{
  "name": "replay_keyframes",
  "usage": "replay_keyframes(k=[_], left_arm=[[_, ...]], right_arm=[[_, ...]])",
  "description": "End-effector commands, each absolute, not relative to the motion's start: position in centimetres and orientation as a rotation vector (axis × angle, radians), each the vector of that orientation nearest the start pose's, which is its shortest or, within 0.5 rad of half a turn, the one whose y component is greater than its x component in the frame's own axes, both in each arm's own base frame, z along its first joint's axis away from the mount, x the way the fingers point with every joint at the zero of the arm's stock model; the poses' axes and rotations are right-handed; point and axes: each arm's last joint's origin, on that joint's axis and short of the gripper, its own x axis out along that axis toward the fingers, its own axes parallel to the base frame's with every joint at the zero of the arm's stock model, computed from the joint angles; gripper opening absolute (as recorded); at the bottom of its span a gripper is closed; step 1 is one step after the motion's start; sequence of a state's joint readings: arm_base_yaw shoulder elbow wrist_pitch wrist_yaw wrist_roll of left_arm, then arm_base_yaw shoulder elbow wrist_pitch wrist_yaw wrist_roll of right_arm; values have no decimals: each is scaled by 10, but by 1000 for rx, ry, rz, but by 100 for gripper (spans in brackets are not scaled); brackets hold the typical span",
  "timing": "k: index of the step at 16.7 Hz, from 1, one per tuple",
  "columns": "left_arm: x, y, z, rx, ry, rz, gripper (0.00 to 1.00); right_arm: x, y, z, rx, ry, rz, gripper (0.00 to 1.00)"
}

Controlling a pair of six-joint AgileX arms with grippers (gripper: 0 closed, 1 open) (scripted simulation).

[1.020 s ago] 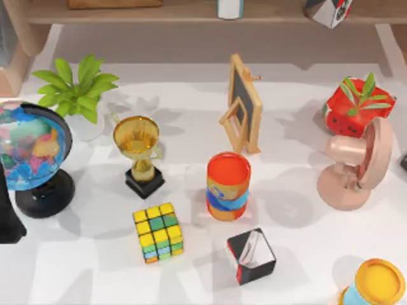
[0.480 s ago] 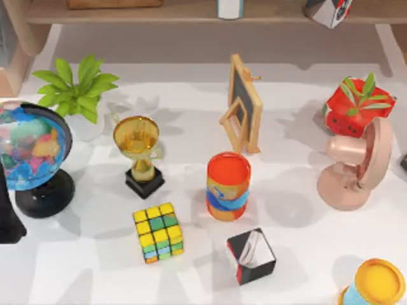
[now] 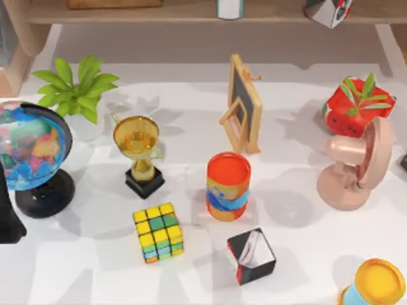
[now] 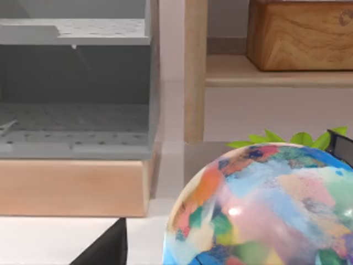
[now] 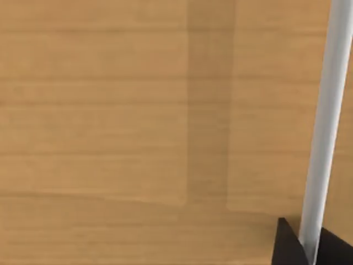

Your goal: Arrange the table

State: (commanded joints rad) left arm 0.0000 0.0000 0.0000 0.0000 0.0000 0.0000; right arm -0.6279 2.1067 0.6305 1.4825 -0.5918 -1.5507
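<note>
The white table (image 3: 299, 127) carries several ornaments. A colourful globe (image 3: 28, 149) on a black stand sits at the left edge, and my left arm (image 3: 7, 216) rises right beside it. The globe (image 4: 265, 204) looms close in the left wrist view, with a dark part of my left gripper (image 4: 105, 251) next to it. My right arm (image 3: 404, 162) just shows at the right edge, behind a pink fan (image 3: 356, 168). In the right wrist view a dark bit of my right gripper (image 5: 295, 248) lies over light wood (image 5: 110, 110).
Also on the table: a potted plant (image 3: 76, 89), gold trophy (image 3: 140, 152), small chalkboard easel (image 3: 245, 105), orange can (image 3: 227, 185), puzzle cube (image 3: 158, 232), black-red box (image 3: 251, 255), red leafy cube (image 3: 356, 105), yellow-lidded can (image 3: 378, 283). A wooden shelf (image 3: 191, 11) runs along the back.
</note>
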Motion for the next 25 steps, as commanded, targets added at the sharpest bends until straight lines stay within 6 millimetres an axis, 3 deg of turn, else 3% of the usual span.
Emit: replay_keyframes(k=[4,10,17,23,25], left_arm=[[106,-1,160,0,0,0,100],[106,-1,160,0,0,0,100],[106,-1,160,0,0,0,100],[106,-1,160,0,0,0,100],[106,-1,160,0,0,0,100]], right_arm=[[311,-180,88,-1566,13,-7,0],[315,-181,87,-1560,21,-3,0],[371,-182,90,-1564,13,-13,0],[373,-183,87,-1558,25,-9,0],[382,-182,82,-1552,38,5,0]])
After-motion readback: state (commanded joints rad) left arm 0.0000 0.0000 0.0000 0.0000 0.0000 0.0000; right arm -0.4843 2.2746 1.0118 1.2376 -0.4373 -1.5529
